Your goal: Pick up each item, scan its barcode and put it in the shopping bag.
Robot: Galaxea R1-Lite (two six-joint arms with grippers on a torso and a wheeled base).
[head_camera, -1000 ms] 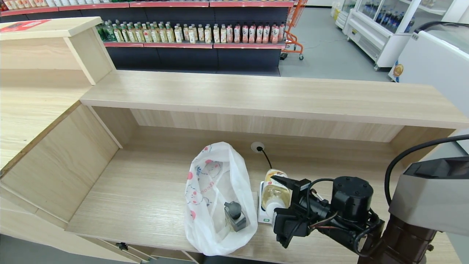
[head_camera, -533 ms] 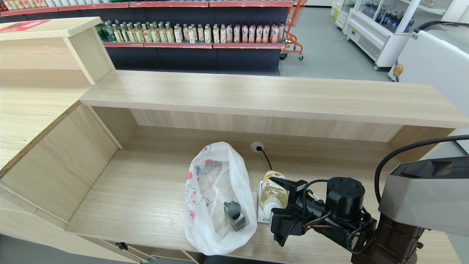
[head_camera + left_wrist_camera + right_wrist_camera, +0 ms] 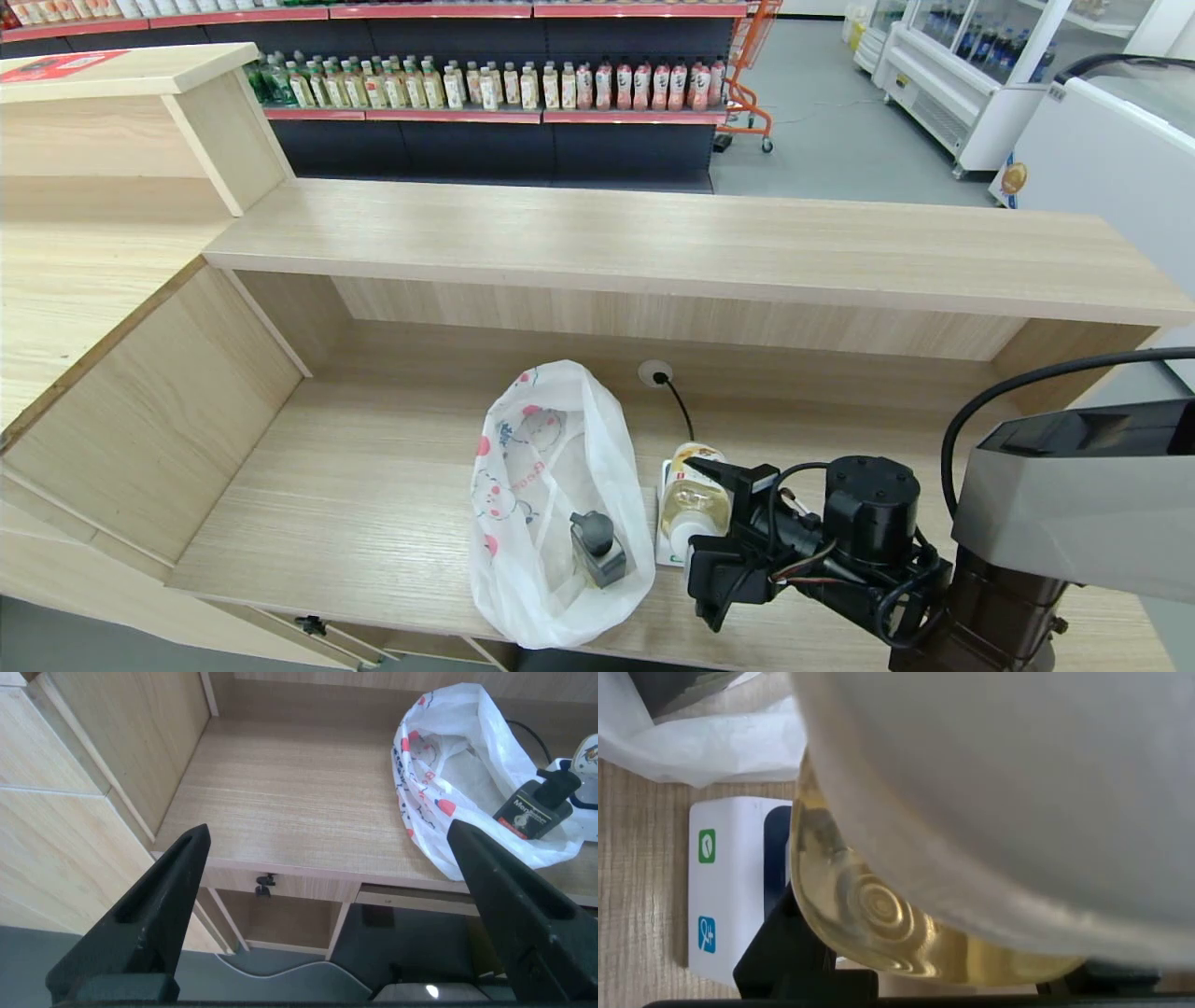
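Observation:
My right gripper (image 3: 698,516) is shut on a clear bottle of yellow drink (image 3: 693,493), held on its side just over the white barcode scanner (image 3: 665,551). In the right wrist view the bottle (image 3: 878,905) hangs right above the scanner (image 3: 724,896). The white shopping bag (image 3: 551,495) with red and blue prints lies open on the counter directly left of the scanner, and a dark bottle (image 3: 597,551) rests inside it. My left gripper (image 3: 327,905) is open and hangs off the counter's front edge, well away from the bag (image 3: 448,775).
A black cable (image 3: 677,401) runs from a grommet in the counter to the scanner. The work surface sits in a wooden recess, with a raised ledge (image 3: 653,243) behind and a side wall (image 3: 159,411) on the left. Bare counter (image 3: 355,485) lies left of the bag.
My right arm has barely moved, still holding the bottle over the scanner. The bag has stayed put.

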